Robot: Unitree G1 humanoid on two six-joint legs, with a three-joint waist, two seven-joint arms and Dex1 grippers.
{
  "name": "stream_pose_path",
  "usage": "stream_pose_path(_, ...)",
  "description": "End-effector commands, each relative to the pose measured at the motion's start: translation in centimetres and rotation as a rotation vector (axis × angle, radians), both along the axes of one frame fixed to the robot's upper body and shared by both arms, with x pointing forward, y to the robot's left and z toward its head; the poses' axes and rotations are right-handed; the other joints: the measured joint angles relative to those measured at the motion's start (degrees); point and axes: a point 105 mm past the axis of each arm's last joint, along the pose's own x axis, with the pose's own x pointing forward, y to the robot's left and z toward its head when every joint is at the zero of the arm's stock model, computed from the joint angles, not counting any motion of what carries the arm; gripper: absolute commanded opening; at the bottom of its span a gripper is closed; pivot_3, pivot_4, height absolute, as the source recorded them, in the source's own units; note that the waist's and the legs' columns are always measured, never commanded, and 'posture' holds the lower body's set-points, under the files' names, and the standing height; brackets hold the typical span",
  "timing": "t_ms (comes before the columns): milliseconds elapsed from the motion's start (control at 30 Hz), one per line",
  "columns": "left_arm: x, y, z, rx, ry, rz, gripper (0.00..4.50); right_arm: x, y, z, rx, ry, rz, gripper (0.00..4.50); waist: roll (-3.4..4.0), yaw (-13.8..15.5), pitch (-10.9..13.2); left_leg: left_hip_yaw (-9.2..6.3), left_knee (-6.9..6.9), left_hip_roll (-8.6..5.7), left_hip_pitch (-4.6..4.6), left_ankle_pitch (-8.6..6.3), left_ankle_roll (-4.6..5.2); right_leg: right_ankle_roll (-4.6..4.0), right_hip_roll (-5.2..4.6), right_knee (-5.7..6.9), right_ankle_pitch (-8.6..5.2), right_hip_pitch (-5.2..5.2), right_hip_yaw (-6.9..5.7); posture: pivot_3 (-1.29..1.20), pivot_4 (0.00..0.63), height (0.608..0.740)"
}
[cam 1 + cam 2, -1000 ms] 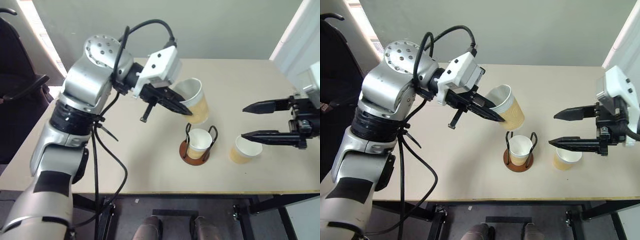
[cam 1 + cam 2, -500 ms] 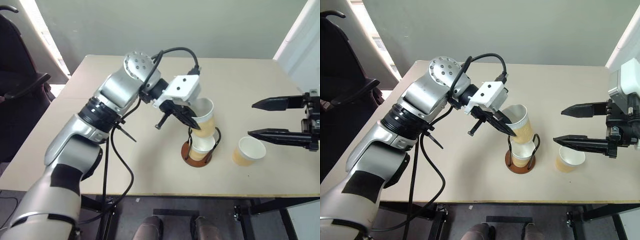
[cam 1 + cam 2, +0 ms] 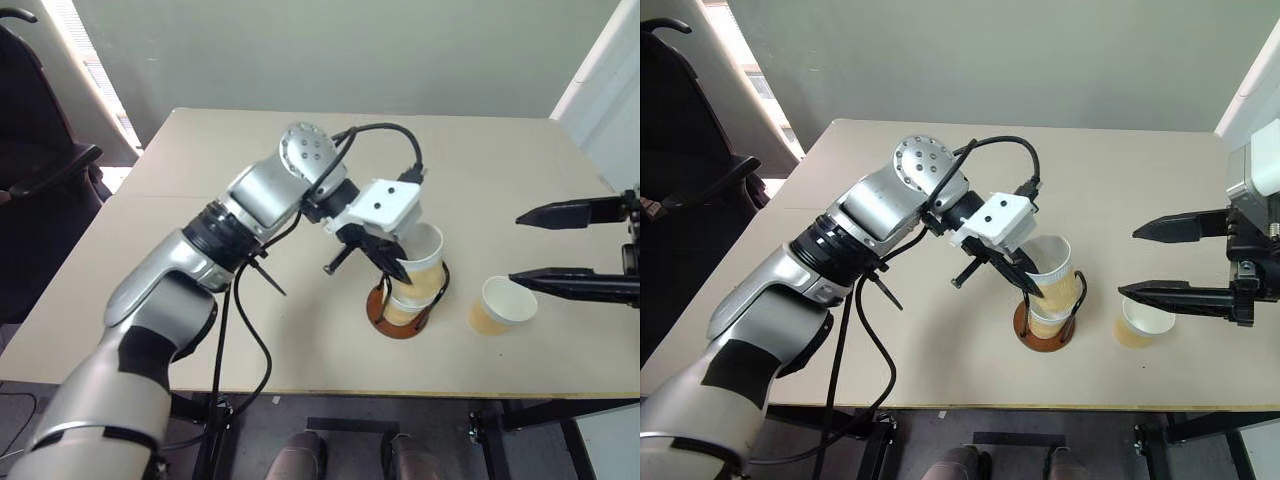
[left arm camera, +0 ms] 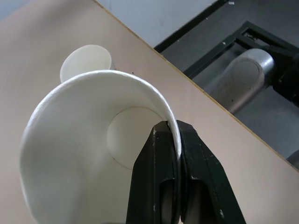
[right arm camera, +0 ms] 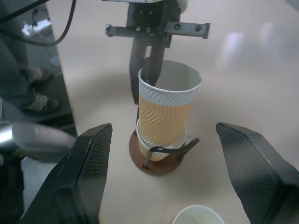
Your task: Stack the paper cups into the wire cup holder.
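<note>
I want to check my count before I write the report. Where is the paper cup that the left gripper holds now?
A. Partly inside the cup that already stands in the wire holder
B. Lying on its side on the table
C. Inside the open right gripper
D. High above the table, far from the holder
A: the left gripper pinches the rim of a paper cup whose bottom sits in the cup in the wire holder.

Beige table [image 3: 250,330]; wire cup holder [image 3: 402,312] near loose paper cup [image 3: 501,305]
</note>
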Motion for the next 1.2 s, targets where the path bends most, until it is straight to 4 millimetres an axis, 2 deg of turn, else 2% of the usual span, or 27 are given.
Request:
stream_pose_path(33,-0.4,-0.1,0.2,0.032,-0.05,-0.061,0.06,-0.4,0.0,1.1,-0.008,-0.049,0.009,3.69,0.0,0.0,0.0,0.0,0.03,0.0,0.0,0.0,0.01,0.0,0.0,0.01,0.0,0.0,0.0,0.0,0.15,0.74)
stream_pose_path(367,0.2,-0.3,-0.7,0.057,-0.12,-0.061,0.06,-0.5,0.1,0.9,-0.004,-0.051,0.01,3.69,0.01,0.0,0.0,0.0,0.53,0.0,0.01,-0.15,0.17,0.05,0.01,0.07,-0.01,0.18,0.0,0.0,0.15,0.74)
stream_pose_path(667,-0.2,-0.5,-1.0,0.063,-0.111,-0.067,0.06,-0.3,0.1,0.7,-0.013,-0.047,0.014,3.69,0.02,0.02,-0.01,0.01,0.56,0.01,0.03,-0.22,0.19,0.09,0.01,0.08,-0.02,0.22,0.0,0.0,0.15,0.74)
stream_pose_path(767,0.1,-0.7,-0.7,0.055,-0.129,-0.06,0.6,-0.1,0.1,0.6,-0.017,-0.046,0.014,3.69,0.02,0.02,-0.01,0.01,0.57,0.0,0.02,-0.24,0.2,0.09,0.01,0.07,-0.02,0.23,0.0,0.0,0.15,0.74)
stream_pose_path(800,0.2,-0.8,-0.6,0.052,-0.13,-0.056,0.9,0.0,0.1,0.5,-0.018,-0.045,0.013,3.69,0.02,0.03,-0.01,0.01,0.57,0.0,0.02,-0.24,0.2,0.09,0.01,0.06,-0.02,0.23,0.0,0.0,0.15,0.74)
stream_pose_path(1100,1.6,-1.0,2.1,-0.063,-0.12,0.021,4.08,1.2,-0.2,-0.9,-0.046,0.005,-0.067,3.69,0.03,0.05,-0.01,0.03,0.57,0.01,0.04,-0.25,0.19,0.11,0.01,0.08,-0.03,0.23,0.01,0.0,0.15,0.74)
stream_pose_path(1133,1.7,-1.0,2.6,-0.09,-0.108,0.037,4.34,1.4,-0.2,-1.2,-0.053,0.009,-0.078,3.69,0.03,0.06,-0.01,0.04,0.57,0.0,0.04,-0.25,0.2,0.13,0.01,0.09,-0.04,0.24,0.01,0.0,0.15,0.74)
stream_pose_path(1200,1.9,-0.7,3.5,-0.134,-0.074,0.065,4.44,1.6,-0.3,-1.9,-0.07,0.02,-0.1,3.69,0.03,0.07,-0.01,0.03,0.58,0.0,0.03,-0.27,0.21,0.15,0.01,0.07,-0.05,0.24,0.01,0.0,0.15,0.74)
